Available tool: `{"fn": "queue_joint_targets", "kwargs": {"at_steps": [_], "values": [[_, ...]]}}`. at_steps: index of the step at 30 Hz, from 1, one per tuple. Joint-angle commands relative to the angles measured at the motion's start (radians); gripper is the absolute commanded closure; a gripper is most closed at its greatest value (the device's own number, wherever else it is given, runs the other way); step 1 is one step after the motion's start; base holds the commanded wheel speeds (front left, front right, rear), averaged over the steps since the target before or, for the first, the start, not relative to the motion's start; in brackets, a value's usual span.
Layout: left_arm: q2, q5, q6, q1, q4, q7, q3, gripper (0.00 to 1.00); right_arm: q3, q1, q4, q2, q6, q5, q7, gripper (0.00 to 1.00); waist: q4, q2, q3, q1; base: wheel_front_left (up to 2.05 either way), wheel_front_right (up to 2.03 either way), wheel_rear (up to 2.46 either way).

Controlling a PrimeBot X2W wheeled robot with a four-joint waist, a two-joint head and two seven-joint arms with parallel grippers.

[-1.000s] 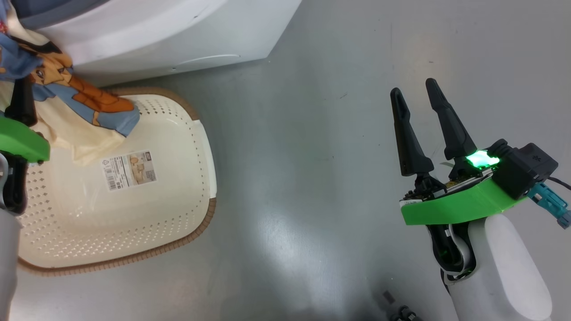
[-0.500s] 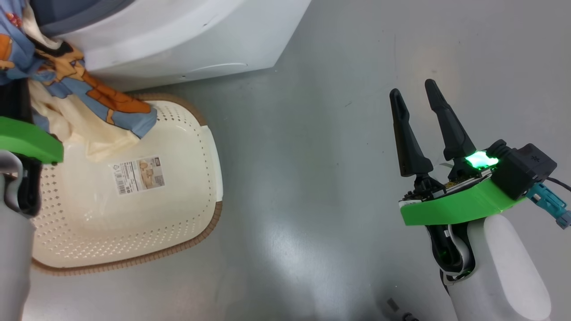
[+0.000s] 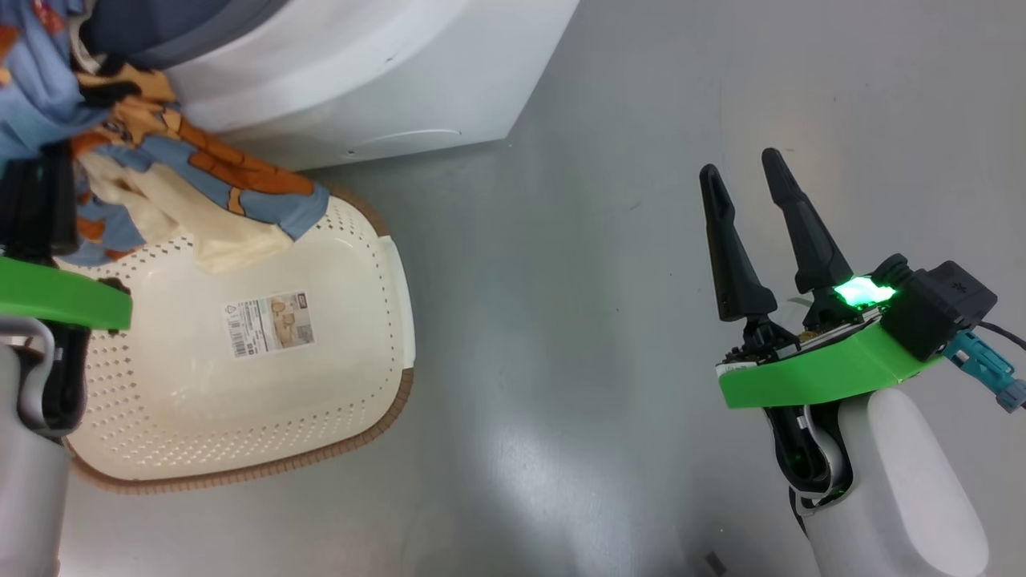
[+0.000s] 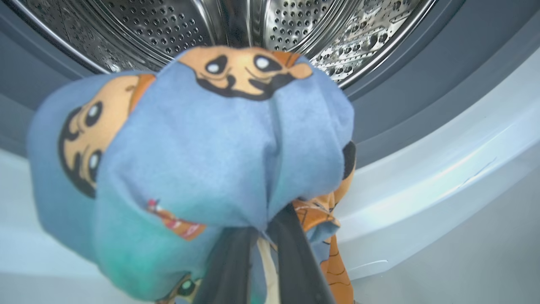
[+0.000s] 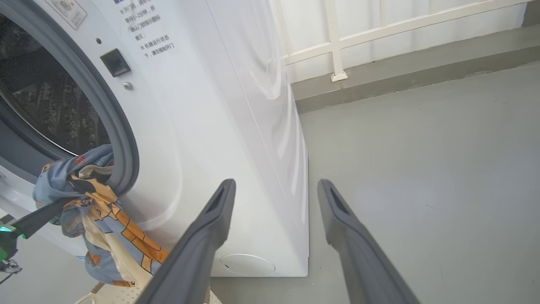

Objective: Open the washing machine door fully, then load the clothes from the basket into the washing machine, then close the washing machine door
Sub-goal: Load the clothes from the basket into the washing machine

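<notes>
The left tool (image 4: 261, 253) is clamped on the clothes (image 4: 190, 147), its two dark fingers drawn close together with the blue printed fabric bunched over their tips. The bundle hangs at the mouth of the washing machine (image 5: 219, 126), against the lower curve of the grey gasket (image 4: 405, 101). A tail of blue and cream cloth trails down over the near end of the basket (image 3: 377, 417), which otherwise looks empty. The steel drum (image 4: 295, 25) lies straight ahead along the fingers and a little above them, so the coming move is likely a push forward and up over the gasket lip. The right tool (image 3: 740, 161) stands with fingers spread and empty over the bare floor (image 3: 561, 320), well apart from the opening, so the left arm is far nearer.
</notes>
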Motion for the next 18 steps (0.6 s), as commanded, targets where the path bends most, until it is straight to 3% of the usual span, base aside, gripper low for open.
{"fn": "queue_joint_targets", "kwargs": {"at_steps": [1, 9, 18], "values": [[0.045, 0.0, -0.003, 0.024, -0.057, -0.009, 0.05, 1.0, 0.022, 0.031, -0.018, 0.008, 0.009, 0.009, -0.005, 0.0, 0.006, -0.0001, -0.009, 0.0, 0.0, 0.0, 0.0], [0.053, 0.025, -0.003, -0.018, -0.18, -0.009, 0.078, 1.0, 0.031, 0.039, -0.015, 0.008, 0.009, 0.009, -0.005, 0.0, 0.009, -0.0001, -0.019, 0.0, 0.0, 0.0, 0.0], [0.078, 0.038, -0.003, -0.27, -0.014, 0.0, 0.016, 1.0, 0.043, 0.033, -0.024, 0.008, 0.009, 0.023, -0.005, 0.0, -0.034, -0.0001, 0.047, 0.0, 0.0, 0.0, 0.0]]}}
